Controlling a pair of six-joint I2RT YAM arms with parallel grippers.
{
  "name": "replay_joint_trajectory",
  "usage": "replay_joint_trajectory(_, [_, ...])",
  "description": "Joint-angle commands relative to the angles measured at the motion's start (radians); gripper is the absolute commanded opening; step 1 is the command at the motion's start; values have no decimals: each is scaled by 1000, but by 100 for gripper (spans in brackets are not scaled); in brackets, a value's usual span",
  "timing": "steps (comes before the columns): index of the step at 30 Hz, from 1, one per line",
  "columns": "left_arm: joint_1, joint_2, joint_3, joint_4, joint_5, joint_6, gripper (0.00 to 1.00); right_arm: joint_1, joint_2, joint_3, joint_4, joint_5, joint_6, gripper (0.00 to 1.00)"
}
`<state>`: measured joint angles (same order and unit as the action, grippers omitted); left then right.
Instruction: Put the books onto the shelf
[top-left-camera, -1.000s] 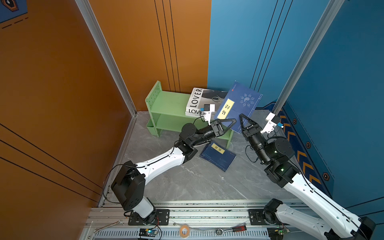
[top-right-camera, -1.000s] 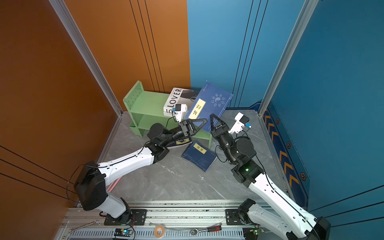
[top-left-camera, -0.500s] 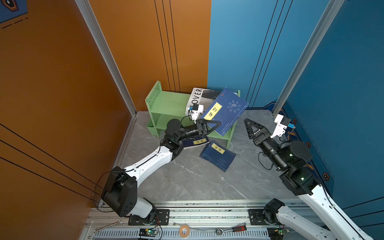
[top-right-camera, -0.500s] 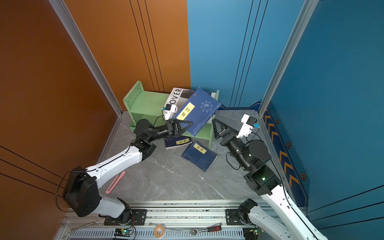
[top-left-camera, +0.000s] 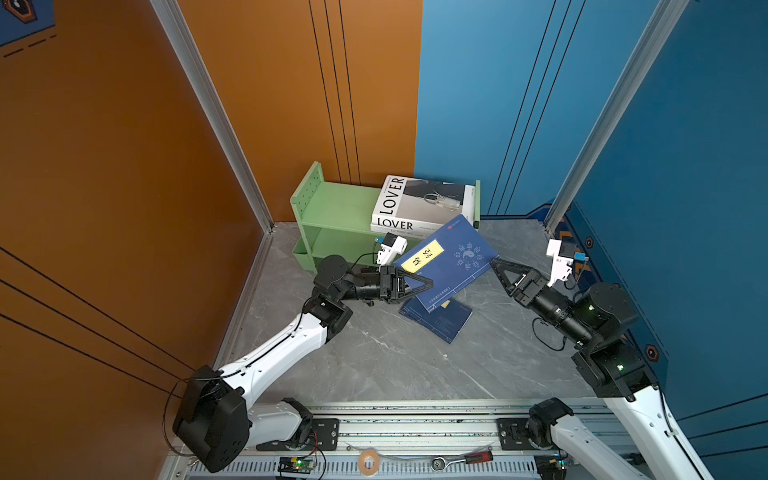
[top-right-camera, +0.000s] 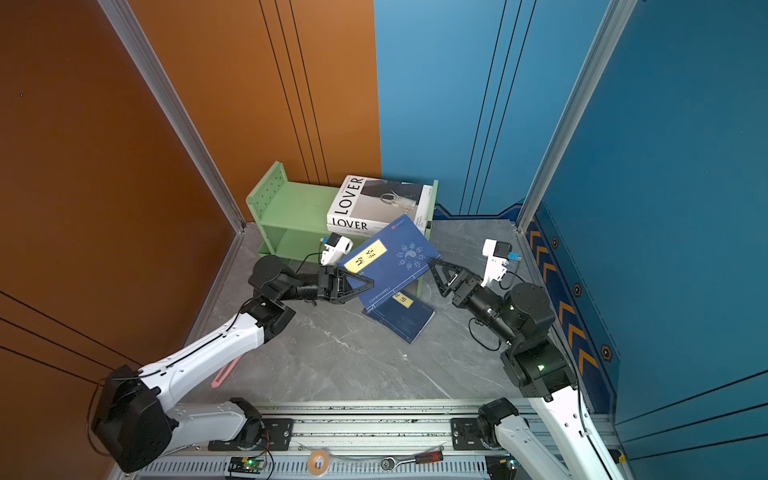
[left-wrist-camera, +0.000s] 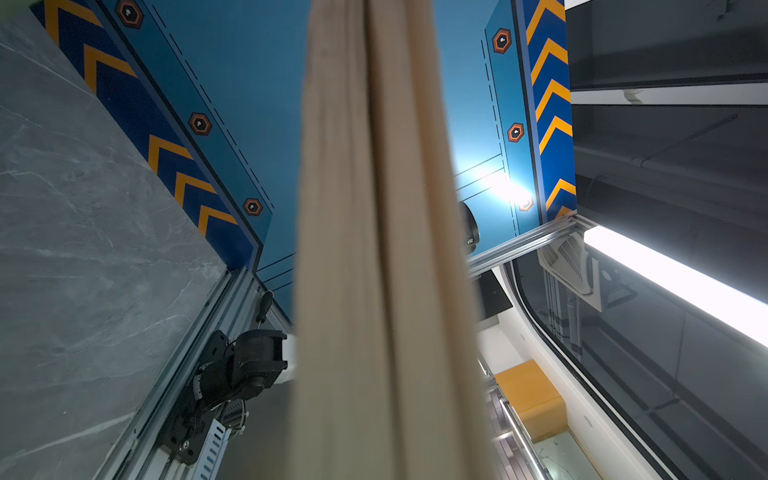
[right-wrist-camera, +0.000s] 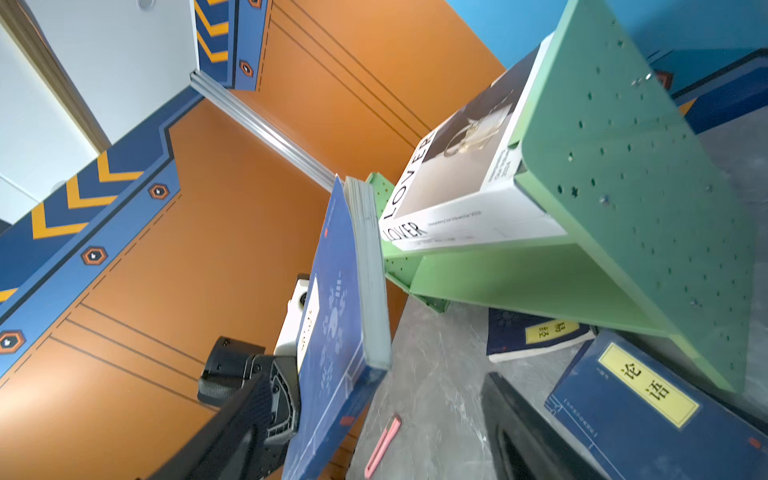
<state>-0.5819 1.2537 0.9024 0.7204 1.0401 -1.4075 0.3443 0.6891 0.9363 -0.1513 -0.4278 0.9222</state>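
Top views: the left gripper is clamped on the 8 o'clock corner of a navy book, which is off the table and tilted, its far corner over the front edge of the shelf. The left arm reaches high and long, wrist rolled so the fingers lie flat. The right gripper sits just beside the book's 3 o'clock corner, holding nothing, forearm angled down from 4 o'clock. The LOVER book lies flat on the top tier's 3 o'clock half. A second navy book lies on the table at 6 o'clock of the held one. Same layout in both top views: shelf, held book.

Left wrist: only the tan page edge fills the centre; the grip itself is hidden here.

Right wrist: the held book shows edge-on, and the right gripper's own fingers stand wide apart. A third navy book sits partly under the shelf.

Step judged: pass the book to the right gripper. A corner grip will likely let it pivot, so level it for the handover; after that, raise it above the top tier, and slide it onto the bare 9 o'clock half. The right gripper should take the free corner.
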Motion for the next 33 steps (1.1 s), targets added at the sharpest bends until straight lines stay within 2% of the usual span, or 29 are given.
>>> replay_joint_trajectory(1, [-17,-30,-2,8,70,15,0,-21,1,12,-39,-121,23,73])
replay_joint_trajectory(5, [-37,-23,4,-9,104,15,0,-45,10,12,-25,-199,60,60])
replay_joint_trajectory(10, [-40,-10,22,-55,133,36,0,-54,11,9,-29,-221,78,39])
replay_joint_trajectory(13, [-39,-17,59,-200,126,145,2,-60,2,4,-79,-174,67,25])
replay_joint_trajectory(16, [-40,-23,121,-496,97,351,5,-66,-4,-28,-71,-150,98,20])
replay_joint_trajectory(19, [-43,-37,196,-712,43,504,17,-63,-22,-90,-18,-144,163,17])
replay_joint_trajectory(20, [-42,-46,191,-722,25,514,30,-63,-32,-116,-2,-134,187,16])
replay_joint_trajectory(22, [-32,-64,166,-717,-12,511,36,-58,-56,-150,-14,-103,200,13])
replay_joint_trajectory(24, [-8,-86,136,-713,-55,497,46,-42,-92,-188,-21,-50,214,12])
replay_joint_trajectory(27, [52,-127,52,-700,-131,459,58,-4,-155,-274,43,29,260,12])
replay_joint_trajectory(30, [159,-185,-25,-739,-238,439,62,45,-196,-374,147,112,326,11])
replay_joint_trajectory(33, [260,-247,-114,-735,-299,401,66,104,-190,-442,232,170,354,11])
